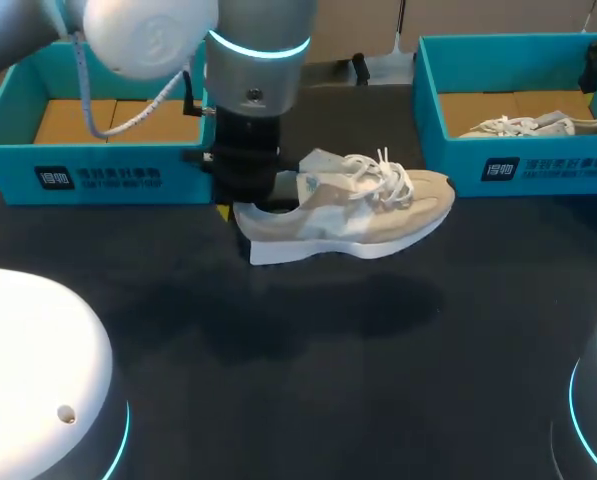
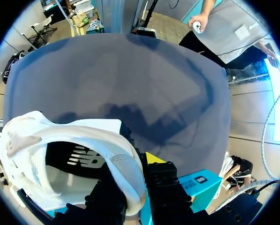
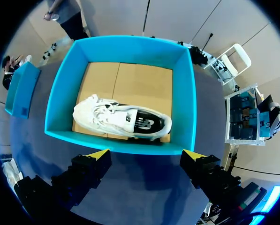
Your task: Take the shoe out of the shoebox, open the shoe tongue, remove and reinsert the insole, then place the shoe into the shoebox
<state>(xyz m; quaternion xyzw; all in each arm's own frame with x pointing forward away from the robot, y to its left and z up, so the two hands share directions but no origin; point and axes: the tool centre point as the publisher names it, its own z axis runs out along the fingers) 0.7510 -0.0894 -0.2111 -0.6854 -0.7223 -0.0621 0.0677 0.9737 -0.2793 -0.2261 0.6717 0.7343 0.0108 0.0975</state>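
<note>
Head view: the left gripper [image 1: 250, 197] is gripping the beige shoe [image 1: 358, 205] by its heel, coming down on it from above. The shoe is pointing its toe toward my right and is hanging well above the dark surface [image 1: 308, 390] (its shadow is falling apart from the sole). It is hanging just in front of the left shoebox [image 1: 98, 175], whose cardboard floor is showing bare. Its toe is showing right by the right shoebox [image 1: 538, 168], where a second shoe [image 1: 538, 125] is lying. The laces are looking done up, so I am judging the task to be early: the shoe is out and needing a set-down before the tongue is opened. Doing that well is calling for lowering the sole level, so that toe and heel are meeting the surface together, and releasing only once the shoe is standing steady.

Left wrist view: the left gripper's fingers are pressing the heel collar from two sides, one inside the opening and one against the back, with a yellow tip [image 2: 151, 158] peeping out beside the collar.

Right wrist view: the right gripper [image 3: 146, 157] is hanging with its fingers spread wide, holding nothing, above the near wall of the right shoebox. The second shoe is lying inside, ahead of the fingers.
</note>
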